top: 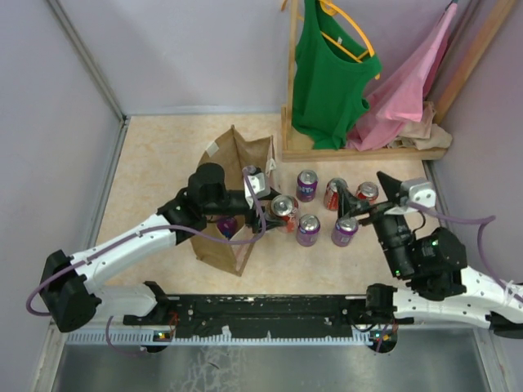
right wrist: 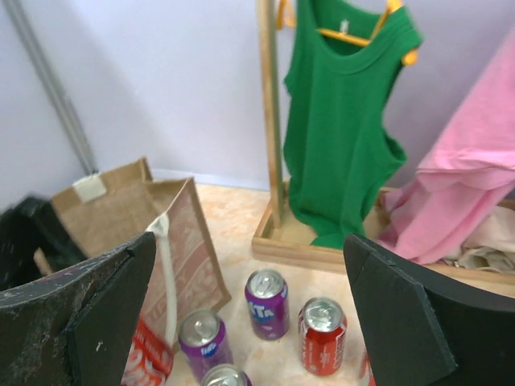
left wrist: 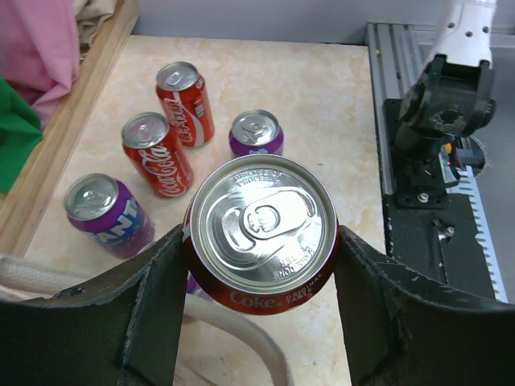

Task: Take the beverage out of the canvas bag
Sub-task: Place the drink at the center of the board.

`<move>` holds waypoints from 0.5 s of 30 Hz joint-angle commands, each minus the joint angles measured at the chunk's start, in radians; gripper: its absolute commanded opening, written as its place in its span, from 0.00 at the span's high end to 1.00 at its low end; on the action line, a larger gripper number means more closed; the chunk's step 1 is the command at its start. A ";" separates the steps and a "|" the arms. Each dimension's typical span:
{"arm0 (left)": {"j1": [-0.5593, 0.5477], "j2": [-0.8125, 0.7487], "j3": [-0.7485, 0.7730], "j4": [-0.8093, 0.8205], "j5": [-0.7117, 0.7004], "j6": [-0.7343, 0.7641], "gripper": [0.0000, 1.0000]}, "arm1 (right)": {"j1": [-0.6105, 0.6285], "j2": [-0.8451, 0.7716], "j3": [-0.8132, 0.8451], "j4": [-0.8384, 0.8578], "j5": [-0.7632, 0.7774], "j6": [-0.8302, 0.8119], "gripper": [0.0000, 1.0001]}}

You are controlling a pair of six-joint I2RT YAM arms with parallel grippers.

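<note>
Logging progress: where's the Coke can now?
Top view, centre: the Coke can sits in the left gripper, just right of the canvas bag, beside the standing cans.

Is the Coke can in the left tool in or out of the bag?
Out: the left tool holds the can beside the bag, with table showing below.

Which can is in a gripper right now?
The red Coke can, clamped in the left gripper; the other cans stand free, untouched.
</note>
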 commanded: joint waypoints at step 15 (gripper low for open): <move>-0.246 0.046 0.039 -0.013 0.038 0.094 1.00 | 0.007 0.180 0.107 0.263 0.267 -0.155 0.01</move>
